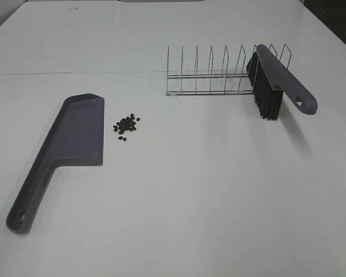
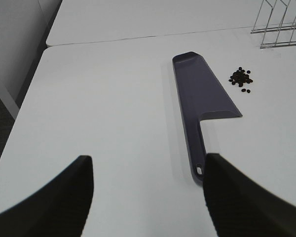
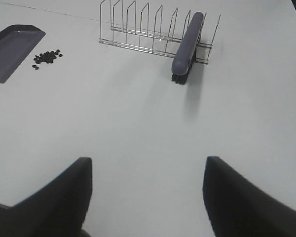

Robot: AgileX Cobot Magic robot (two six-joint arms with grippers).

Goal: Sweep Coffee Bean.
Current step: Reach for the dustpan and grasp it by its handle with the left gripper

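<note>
One dustpan (image 1: 69, 144), one brush (image 1: 277, 81), one wire rack (image 1: 207, 75), one coffee bean cluster (image 1: 126, 125) of roughly twenty. Lies on the table (image 1: 219, 190) just beside the dustpan's blade, well apart from left gripper (image 2: 148, 197) and right gripper (image 3: 147, 197), both spread wide, empty.

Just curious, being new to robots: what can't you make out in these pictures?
Coffee beans: too small and clumped to count, every view.
Left hand, right hand: only fingertips show, cut by wrist-view edges; absent from high view.
Dustpan: cut by right wrist view's edge.
</note>
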